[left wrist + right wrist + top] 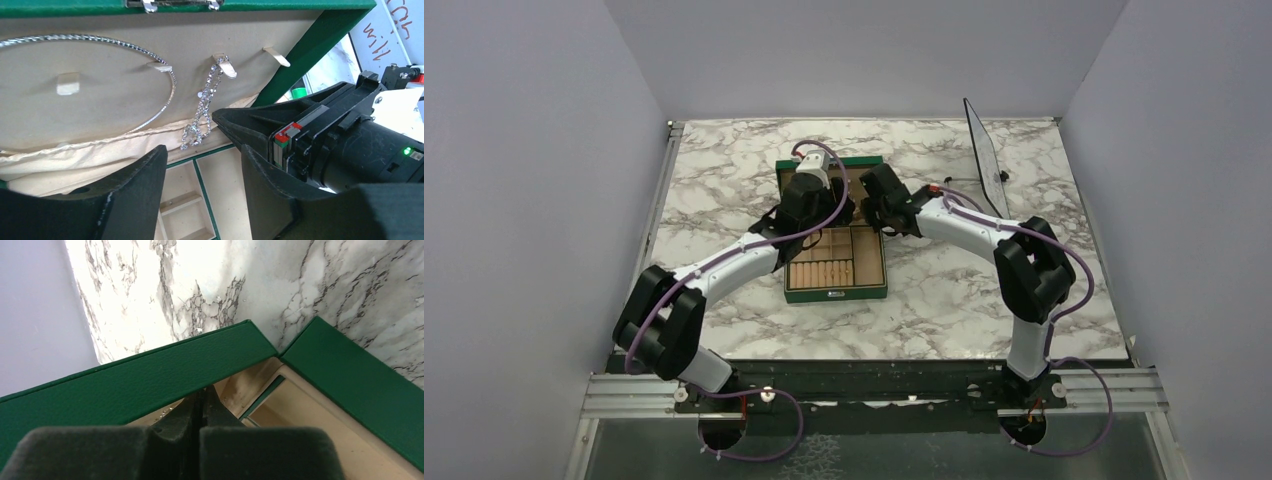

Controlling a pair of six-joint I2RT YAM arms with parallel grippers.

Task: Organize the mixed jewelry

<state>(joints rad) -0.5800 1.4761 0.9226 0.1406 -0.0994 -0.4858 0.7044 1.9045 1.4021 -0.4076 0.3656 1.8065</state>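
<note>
We see the box point(836, 293) on the worktop point(954, 300), its lid point(100, 115) standing behind the tray point(864, 255). Inside the lid, the chain point(202, 107) hangs from a hook point(226, 66), right of the hoop point(173, 85).

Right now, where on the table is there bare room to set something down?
Bare table lies left of the green box toward the wall, and in front of it along the near edge. Crowded: the left end effector and right end effector meet over the box's back half.

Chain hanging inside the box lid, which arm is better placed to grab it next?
Left, probably: the left gripper is open and faces the chain on the lid, while the right gripper is shut, tip just beside the chain's lower end.
</note>
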